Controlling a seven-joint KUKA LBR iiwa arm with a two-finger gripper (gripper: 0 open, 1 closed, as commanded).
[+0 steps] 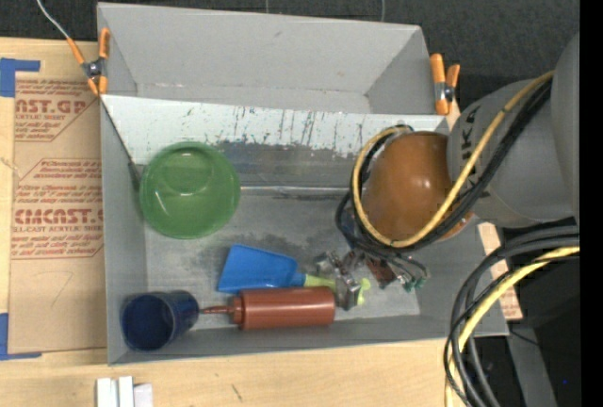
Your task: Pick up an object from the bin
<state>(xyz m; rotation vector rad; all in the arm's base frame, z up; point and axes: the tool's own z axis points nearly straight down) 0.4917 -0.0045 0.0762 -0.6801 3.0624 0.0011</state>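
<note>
My gripper (347,281) is low in the bin's front right part, just below the orange wrist cover. It sits at the right end of a reddish-brown bottle (283,309) that lies on its side along the front wall, its thin nozzle pointing left. A blue wedge-shaped thing (252,268) lies just left of the gripper, with a small yellow-green piece (317,280) at its right tip, close to the gripper. Nothing can be seen held in the gripper.
A green bowl (188,189) stands at the left by the back slope. A dark blue cup (151,319) lies in the front left corner, touching the bottle's nozzle. The arm and its cables cover the bin's right side.
</note>
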